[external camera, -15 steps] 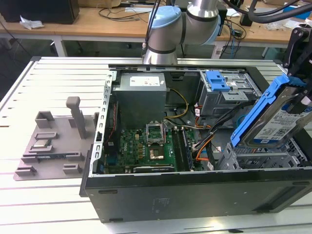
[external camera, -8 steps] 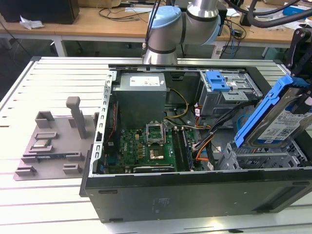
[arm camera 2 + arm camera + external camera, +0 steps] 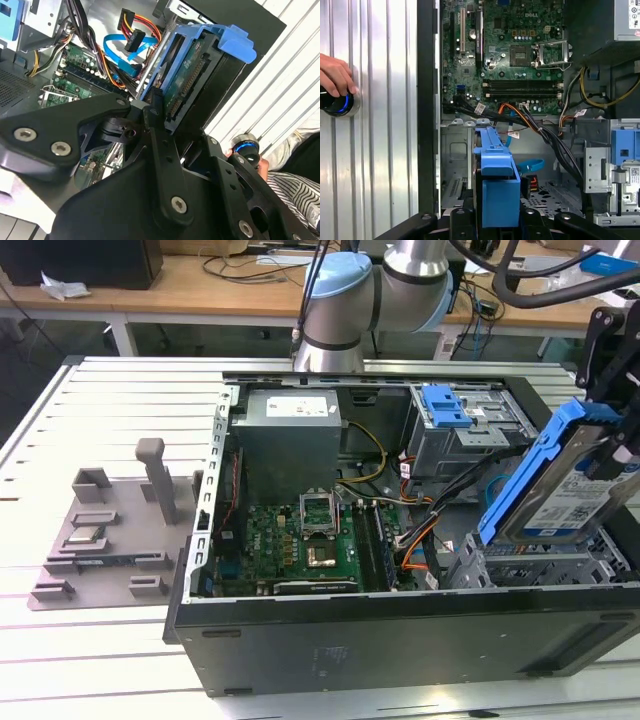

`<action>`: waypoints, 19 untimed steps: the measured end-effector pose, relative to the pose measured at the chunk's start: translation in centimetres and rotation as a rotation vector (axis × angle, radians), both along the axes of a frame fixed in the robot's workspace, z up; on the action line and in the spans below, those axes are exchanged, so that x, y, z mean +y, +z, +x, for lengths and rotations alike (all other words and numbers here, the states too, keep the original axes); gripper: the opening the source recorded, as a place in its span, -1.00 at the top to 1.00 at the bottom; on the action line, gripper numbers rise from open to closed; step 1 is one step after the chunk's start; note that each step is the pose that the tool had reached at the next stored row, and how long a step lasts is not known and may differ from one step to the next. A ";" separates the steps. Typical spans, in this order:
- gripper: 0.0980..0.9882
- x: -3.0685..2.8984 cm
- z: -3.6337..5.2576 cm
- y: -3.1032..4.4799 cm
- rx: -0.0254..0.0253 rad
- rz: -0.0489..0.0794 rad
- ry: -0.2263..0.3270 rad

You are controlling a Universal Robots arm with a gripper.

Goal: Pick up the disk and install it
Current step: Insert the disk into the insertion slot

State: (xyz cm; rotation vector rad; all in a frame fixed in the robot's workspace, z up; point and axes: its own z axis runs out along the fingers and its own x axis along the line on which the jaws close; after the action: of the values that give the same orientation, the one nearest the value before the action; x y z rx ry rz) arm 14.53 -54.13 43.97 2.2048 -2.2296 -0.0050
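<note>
1 disk (image 3: pixel 562 495) is clamped in the jaws, tilted above the drive cage (image 3: pixel 540 566) of the computer case (image 3: pixel 400 640).

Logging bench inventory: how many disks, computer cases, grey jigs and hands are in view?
disk: 1
case: 1
grey jig: 1
hand: 1
Total: 4

Table: pale slatted metal worktop (image 3: pixel 100 400), spanning the near scene.
Far desks: wooden tops (image 3: pixel 200 285) on white legs, strewn with cables.
Floor: dark beneath the desks (image 3: pixel 60 340).
</note>
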 end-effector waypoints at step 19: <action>0.40 0.00 0.63 -0.69 0.0000 -0.002 0.000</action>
State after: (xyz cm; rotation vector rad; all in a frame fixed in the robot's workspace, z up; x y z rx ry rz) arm 15.16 -54.13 43.27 2.2036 -2.2287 -0.0027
